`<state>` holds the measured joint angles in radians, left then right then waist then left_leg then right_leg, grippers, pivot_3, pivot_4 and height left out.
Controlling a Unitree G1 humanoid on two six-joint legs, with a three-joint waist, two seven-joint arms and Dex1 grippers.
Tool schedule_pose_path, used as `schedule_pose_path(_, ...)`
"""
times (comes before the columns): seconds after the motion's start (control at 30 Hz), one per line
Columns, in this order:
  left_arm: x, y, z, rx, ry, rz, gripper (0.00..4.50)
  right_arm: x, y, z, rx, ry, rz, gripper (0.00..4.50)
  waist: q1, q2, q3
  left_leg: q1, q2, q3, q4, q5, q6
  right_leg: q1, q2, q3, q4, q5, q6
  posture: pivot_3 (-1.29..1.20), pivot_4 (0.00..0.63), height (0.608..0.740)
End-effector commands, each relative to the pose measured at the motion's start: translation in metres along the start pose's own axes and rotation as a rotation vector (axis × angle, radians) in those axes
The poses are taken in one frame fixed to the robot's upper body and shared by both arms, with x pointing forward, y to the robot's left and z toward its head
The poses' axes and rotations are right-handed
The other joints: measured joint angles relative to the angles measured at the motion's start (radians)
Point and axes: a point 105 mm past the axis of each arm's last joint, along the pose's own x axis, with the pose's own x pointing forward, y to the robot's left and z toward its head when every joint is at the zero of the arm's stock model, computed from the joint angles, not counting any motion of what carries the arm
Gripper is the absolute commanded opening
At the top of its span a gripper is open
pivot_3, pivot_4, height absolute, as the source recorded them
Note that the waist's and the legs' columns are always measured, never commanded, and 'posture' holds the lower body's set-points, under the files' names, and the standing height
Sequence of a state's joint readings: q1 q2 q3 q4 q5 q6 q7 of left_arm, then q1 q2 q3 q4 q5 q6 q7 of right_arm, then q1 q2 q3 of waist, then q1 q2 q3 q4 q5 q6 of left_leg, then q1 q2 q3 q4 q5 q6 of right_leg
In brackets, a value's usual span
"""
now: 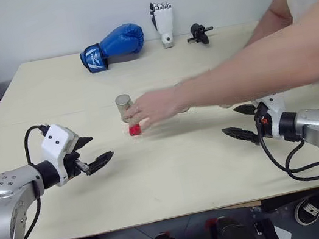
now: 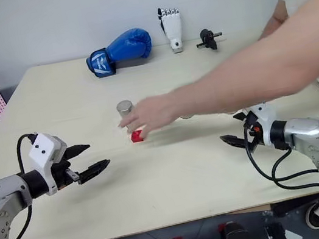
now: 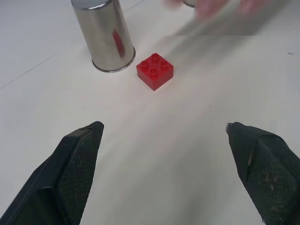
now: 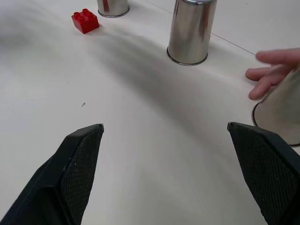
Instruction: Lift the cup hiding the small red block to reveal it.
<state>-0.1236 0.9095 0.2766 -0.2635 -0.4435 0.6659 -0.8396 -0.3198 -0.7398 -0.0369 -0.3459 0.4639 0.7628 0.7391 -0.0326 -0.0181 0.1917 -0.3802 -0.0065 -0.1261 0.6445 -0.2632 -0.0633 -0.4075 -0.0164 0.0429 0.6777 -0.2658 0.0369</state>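
Red and uncovered, the small red block (image 1: 135,130) lay mid-table beside one cup (image 1: 124,107); a person's hand (image 1: 148,109) hovered there. Left gripper (image 1: 89,153) and right gripper (image 1: 244,122) gaped empty; reaching risked collision.

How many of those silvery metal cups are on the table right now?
3. One silvery metal cup stands beside the small red block, one stands in the middle, and one is by the person's hand. All stand upside down.
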Motion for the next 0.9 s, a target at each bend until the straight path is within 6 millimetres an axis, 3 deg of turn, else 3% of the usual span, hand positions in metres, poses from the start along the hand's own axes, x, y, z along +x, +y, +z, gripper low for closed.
schedule_pose_path(0.03, -0.0082, 0.0062, 0.0125, 0.053, -0.032, 0.035, 4.47, -0.0070, -0.0070, 0.0114, -0.036, -0.034, -0.021, 4.50, 0.000, 0.000, 0.000, 0.000, 0.000, 0.000, 0.000, 0.000, 0.000, 0.000, 0.000, 0.000, 0.000, 0.000, 0.000, 0.00, 0.150, 0.740)
schedule_pose_path(0.9, -0.0114, 0.0050, 0.0111, 0.034, -0.026, 0.028, 4.47, -0.0088, -0.0130, 0.0073, -0.039, -0.029, -0.026, 4.50, 0.000, 0.000, 0.000, 0.000, 0.000, 0.000, 0.000, 0.000, 0.000, 0.000, 0.000, 0.000, 0.000, 0.000, 0.000, 0.00, 0.150, 0.740)
